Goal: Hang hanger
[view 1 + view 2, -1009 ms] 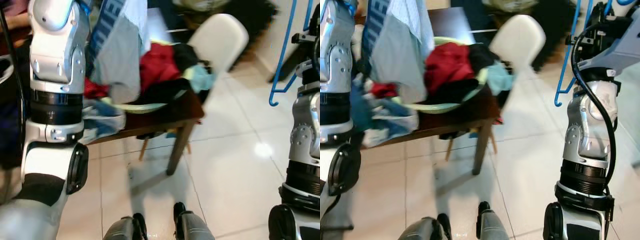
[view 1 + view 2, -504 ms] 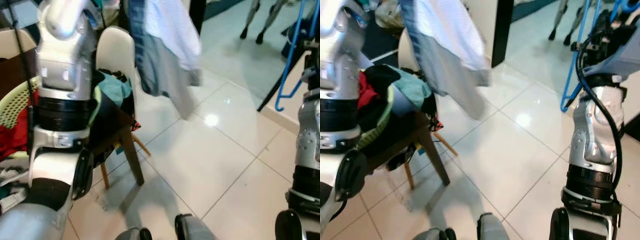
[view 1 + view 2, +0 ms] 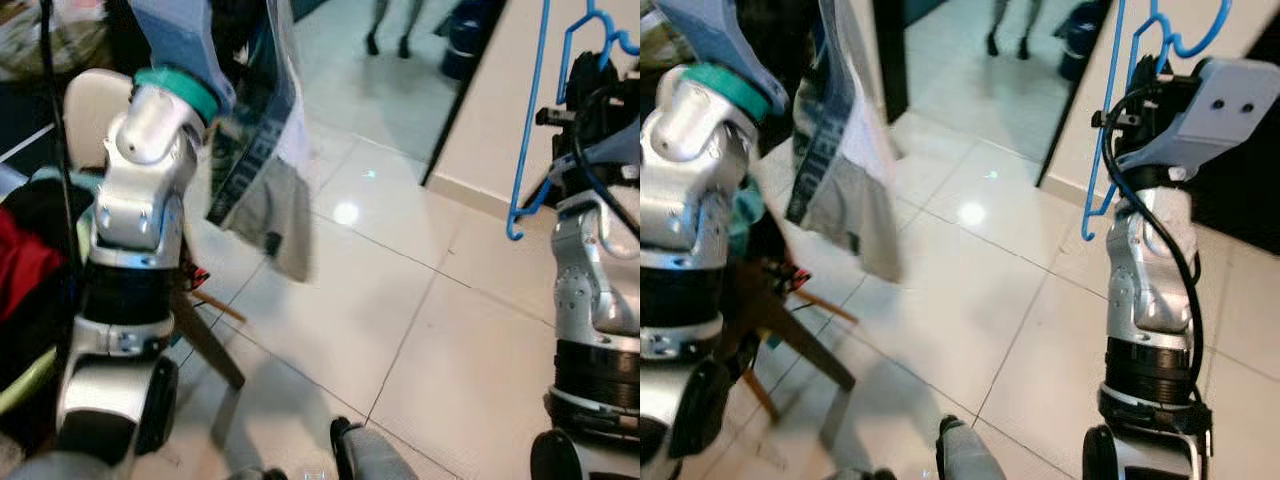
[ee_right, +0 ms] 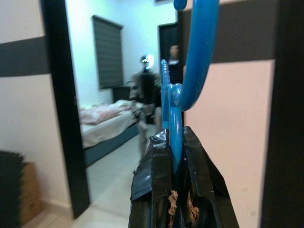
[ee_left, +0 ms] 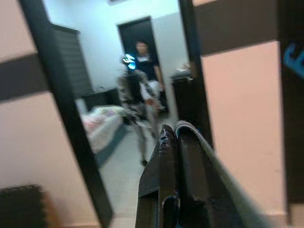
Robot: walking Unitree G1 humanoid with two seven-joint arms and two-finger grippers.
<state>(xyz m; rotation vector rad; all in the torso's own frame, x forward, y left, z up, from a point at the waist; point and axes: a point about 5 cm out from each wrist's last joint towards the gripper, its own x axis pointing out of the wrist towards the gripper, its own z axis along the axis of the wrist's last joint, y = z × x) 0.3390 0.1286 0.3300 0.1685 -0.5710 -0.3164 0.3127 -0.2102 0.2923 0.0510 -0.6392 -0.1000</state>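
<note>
The right pincer (image 4: pixel 173 142) grips a blue hanger (image 3: pixel 1110 120) raised beside a doorway, while the left pincer (image 5: pixel 176 137) clamps a pale garment (image 3: pixel 265 150) hanging over the tiled floor (image 3: pixel 400 300).

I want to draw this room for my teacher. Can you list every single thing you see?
Blue plastic hanger: one, blue, held up in the right gripper by the wall.
Pale blue and grey shirt: one, hanging down from the raised left gripper, over the tiled floor.
White chair back: one, white, behind the left arm.
Pile of clothes: one heap, red and dark, far left.
Shiny tiled floor: white, underfoot.
Person: one, dark top, far off in the bedroom doorway.
Bed: one, pinkish cover, in that room.
Left gripper: black fingers shut on the shirt.
Right gripper: black fingers shut on the hanger.
</note>
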